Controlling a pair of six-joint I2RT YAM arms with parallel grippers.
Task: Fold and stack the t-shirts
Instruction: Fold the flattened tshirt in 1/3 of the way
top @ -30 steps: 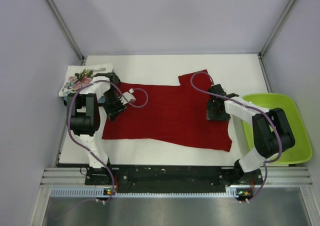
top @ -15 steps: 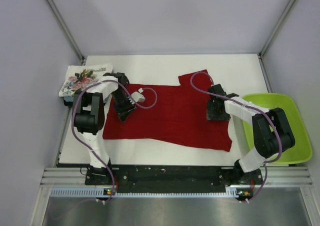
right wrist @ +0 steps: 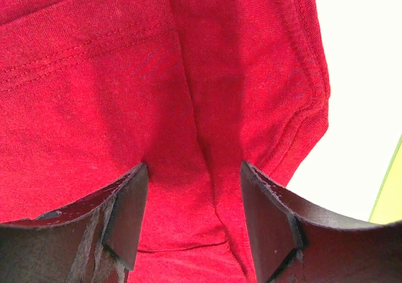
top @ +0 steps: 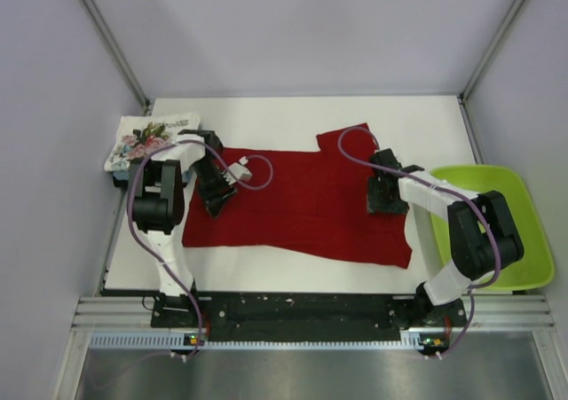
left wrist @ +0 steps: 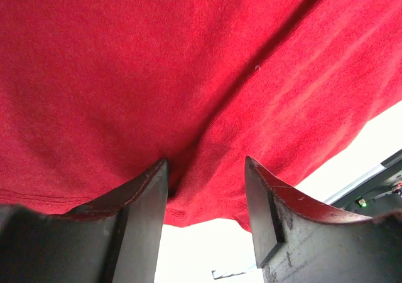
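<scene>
Lying flat across the middle of the white table (top: 266, 121), the deep red t-shirt (top: 302, 196) is spread out sideways, with one sleeve pointing toward the far side at its right end and its hem toward the left. The left pincer (top: 216, 207) is set down on the left part of the shirt, close to its left edge. Its fingers (left wrist: 147, 201) are seen well apart in the wrist view, their tips at the cloth, with a soft crease running up between them; nothing is clamped. The right pincer (top: 383, 203) is placed on the right part of the shirt, just near of the sleeve. Its fingers (right wrist: 129, 208) are likewise held apart, a raised ridge of red cloth lying between them, and no grip is closed on it. A seam and the rounded edge of the shirt can be made out beside them, with bare table beyond to the right.

At the far left corner a folded white t-shirt with pink floral print (top: 151, 138) is laid, a darker edge showing under it. A lime-green tray (top: 524, 231) is placed at the right side of the table.
</scene>
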